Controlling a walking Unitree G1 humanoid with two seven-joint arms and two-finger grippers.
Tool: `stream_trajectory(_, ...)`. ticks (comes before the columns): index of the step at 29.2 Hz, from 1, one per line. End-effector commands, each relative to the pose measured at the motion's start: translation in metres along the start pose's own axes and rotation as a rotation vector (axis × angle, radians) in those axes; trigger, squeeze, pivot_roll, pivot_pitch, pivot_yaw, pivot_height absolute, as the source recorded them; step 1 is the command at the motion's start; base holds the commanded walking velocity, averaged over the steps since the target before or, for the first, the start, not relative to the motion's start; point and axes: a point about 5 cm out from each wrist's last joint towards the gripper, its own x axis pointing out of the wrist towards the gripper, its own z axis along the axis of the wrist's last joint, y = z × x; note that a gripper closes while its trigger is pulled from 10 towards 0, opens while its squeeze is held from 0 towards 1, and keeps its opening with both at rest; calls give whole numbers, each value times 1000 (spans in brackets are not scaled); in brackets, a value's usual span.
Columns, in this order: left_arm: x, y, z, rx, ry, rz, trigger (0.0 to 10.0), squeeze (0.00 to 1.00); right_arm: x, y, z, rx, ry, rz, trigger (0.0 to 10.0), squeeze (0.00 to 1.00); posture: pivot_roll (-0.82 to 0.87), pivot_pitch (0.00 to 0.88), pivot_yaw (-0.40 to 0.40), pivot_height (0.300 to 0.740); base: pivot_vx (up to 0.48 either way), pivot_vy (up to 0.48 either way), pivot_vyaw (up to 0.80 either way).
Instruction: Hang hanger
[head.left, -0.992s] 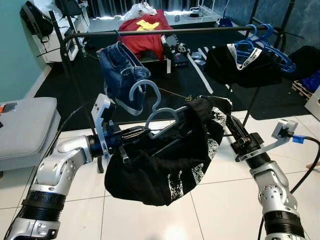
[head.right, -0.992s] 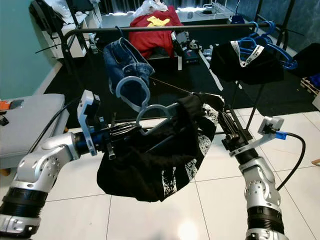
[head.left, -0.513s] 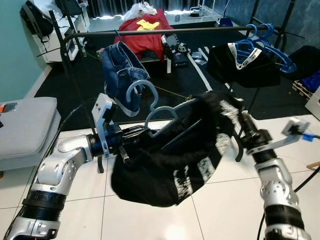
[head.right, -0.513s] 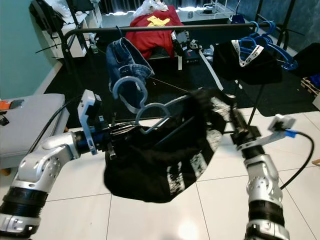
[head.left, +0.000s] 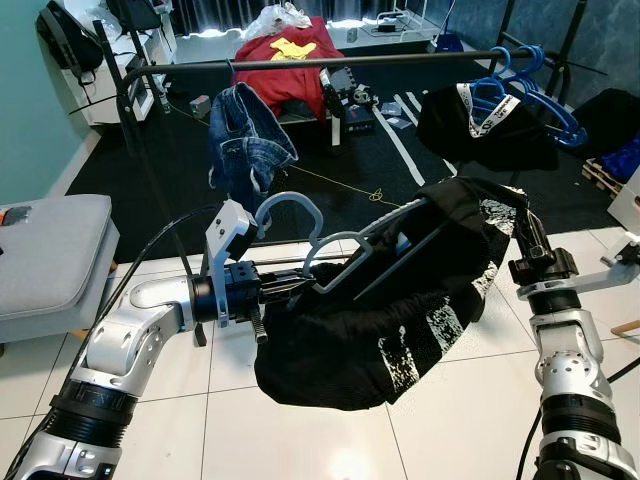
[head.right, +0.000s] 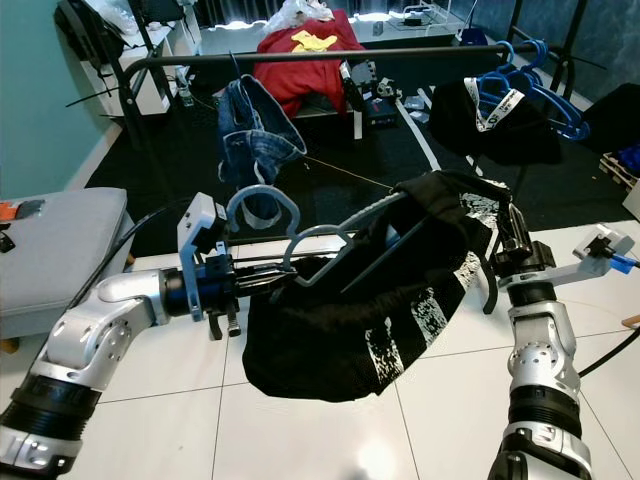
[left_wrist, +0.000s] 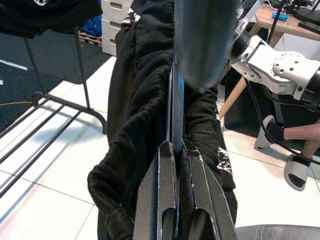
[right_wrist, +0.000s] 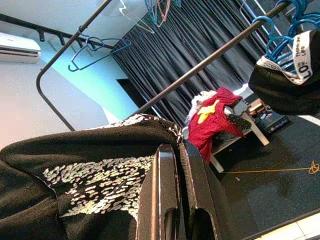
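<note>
The hanging is not yet done: the grey hanger (head.left: 345, 255) sits well below the black rail (head.left: 330, 63), its hook at 11 o'clock of the garment. The left gripper (head.left: 300, 285) pinches its end; the right gripper (head.left: 522, 238) pinches the edge of the black speckled shirt (head.left: 390, 310), bunched and sagging.

2 silver arms (head.left: 120, 335), black fingers (left_wrist: 165, 200), black cables.

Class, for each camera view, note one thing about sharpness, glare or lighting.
Eye views: sharp and evenly lit, with soft glare on the floor tiles. Left wrist view: the near grey hanger is blurred, the black garment sharper. Right wrist view: dark fingers up close, bright wall behind.
</note>
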Motion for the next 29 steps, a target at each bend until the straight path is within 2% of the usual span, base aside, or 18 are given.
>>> stream_trajectory(1, -20, 8, -10, 2, 75, 62, 0, 0, -7, -14, 25, -45, -138, -106, 1882, 0, 51, 85, 63, 740, 0, 0, 0)
stream_trajectory(3, -20, 9, -9, 6, 76, 62, 0, 0, -6, -12, 22, -45, -123, -94, 1882, 0, 51, 85, 63, 740, 0, 0, 0)
stream_trajectory(4, -19, 9, -8, 12, 73, 65, 0, 0, -5, -8, 16, -44, -94, -65, 10000, 0, 52, 88, 63, 740, 0, 0, 0)
stream_trajectory(6, -19, 10, -7, 19, 69, 70, 0, 0, -4, -1, 8, -48, -60, -25, 10000, 0, 51, 90, 64, 740, 0, 0, 0)
stream_trajectory(7, -18, 10, -7, 27, 69, 76, 0, 0, -3, 7, 0, -41, -16, 41, 10000, 0, 51, 91, 64, 740, 0, 0, 0)
stream_trajectory(8, -17, 11, -6, 37, 72, 91, 0, 0, -3, 17, -10, -37, 36, 114, 10000, 690, 50, 91, 63, 740, 0, 0, 0)
stream_trajectory(9, -16, 12, -6, 45, 75, 102, 0, 0, -4, 25, -17, -36, 75, 167, 10000, 1000, 50, 91, 63, 740, 0, 0, 0)
stream_trajectory(12, -15, 14, -6, 57, 85, 127, 0, 0, -4, 30, -23, -48, 106, 200, 10000, 1000, 49, 91, 61, 740, 0, 0, 0)
stream_trajectory(13, -14, 16, -6, 70, 95, 153, 0, 0, -3, 32, -27, -91, 124, 193, 10000, 1000, 50, 91, 60, 740, 0, 0, 0)
stream_trajectory(14, -14, 18, -6, 79, 105, 168, 0, 0, -2, 30, -28, -134, 121, 172, 10000, 553, 51, 91, 59, 740, 0, 0, 0)
stream_trajectory(17, -13, 18, -6, 84, 110, 177, 0, 0, -2, 29, -28, -163, 116, 156, 10000, 553, 51, 91, 59, 740, 0, 0, 0)
stream_trajectory(18, -14, 19, -7, 108, 137, 181, 0, 0, 0, 23, -21, -207, 75, 94, 10000, 0, 51, 92, 57, 740, 0, 0, 0)
stream_trajectory(20, -14, 19, -7, 127, 159, 181, 0, 0, 2, 20, -15, -231, 44, 55, 10000, 0, 50, 93, 57, 740, 0, 0, 0)
stream_trajectory(24, -15, 18, -8, 157, 183, 179, 0, 0, 3, 20, -15, -234, 69, 56, 10000, 0, 49, 93, 58, 740, 0, 0, 0)
stream_trajectory(26, -10, 15, -7, 202, 174, 164, 0, 0, -8, 34, -48, -297, 402, 246, 10000, 0, 46, 95, 60, 740, 0, 0, 0)
stream_trajectory(27, -8, 13, -6, 213, 161, 157, 0, 0, -17, 40, -61, -319, 524, 326, 10000, 0, 46, 95, 60, 740, 0, 0, 0)
stream_trajectory(28, -6, 11, -5, 220, 149, 150, 0, 0, -23, 45, -69, -325, 590, 380, 10000, 0, 49, 95, 58, 740, 0, 0, 0)
stream_trajectory(29, -6, 11, -5, 220, 149, 150, 0, 0, -23, 45, -69, -325, 590, 380, 10000, 0, 49, 95, 58, 740, 0, 0, 0)
